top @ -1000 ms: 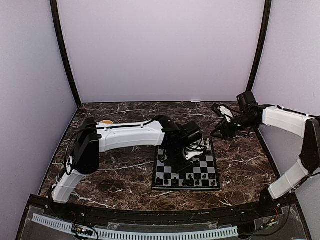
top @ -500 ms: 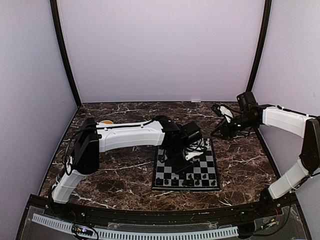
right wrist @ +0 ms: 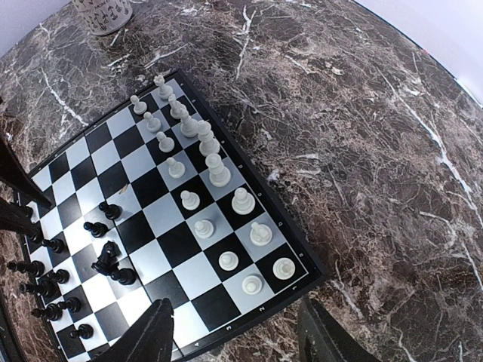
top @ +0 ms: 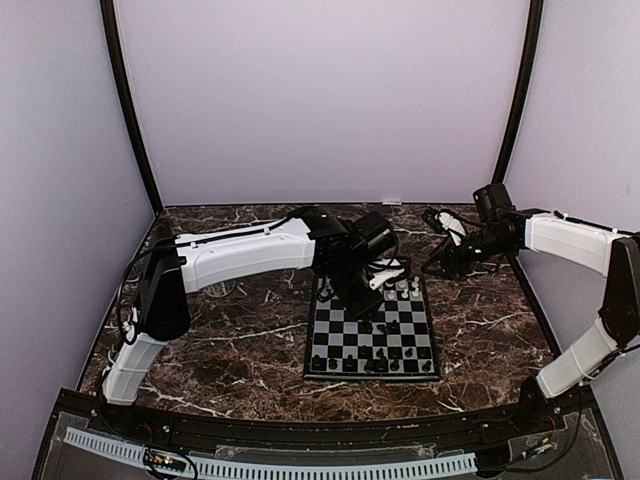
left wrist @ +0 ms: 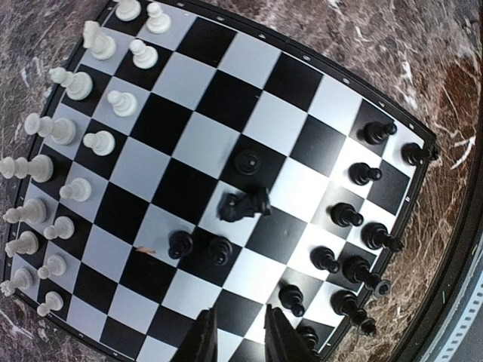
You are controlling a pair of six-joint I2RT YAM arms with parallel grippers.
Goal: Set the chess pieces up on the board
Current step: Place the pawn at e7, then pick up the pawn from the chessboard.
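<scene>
Presently, the left gripper (left wrist: 238,320) shows its two dark fingers parted by a narrow gap with nothing between them. It hangs above the board (left wrist: 198,130), near one edge.

Directly ahead of its fingertips, clear of them, a toppled black piece (left wrist: 243,205) lies on its side near the board's centre. Its long axis runs crosswise to the fingers' reach, slightly slanted; which end is the base cannot be told. Two upright black pawns stand between it and the fingers, and a third stands just beyond it.

To the right of the fingers, the other black pieces (left wrist: 345,215) stand in two uneven rows along that edge. The white pieces (left wrist: 99,141) stand in two rows along the opposite edge, to the left.

The right gripper (right wrist: 235,309) has its fingers spread wide and empty, held above the board's corner at the white end, the white rows straight ahead of it. Well beyond, a mug (right wrist: 102,13) stands on the marbled tabletop (right wrist: 362,136).
</scene>
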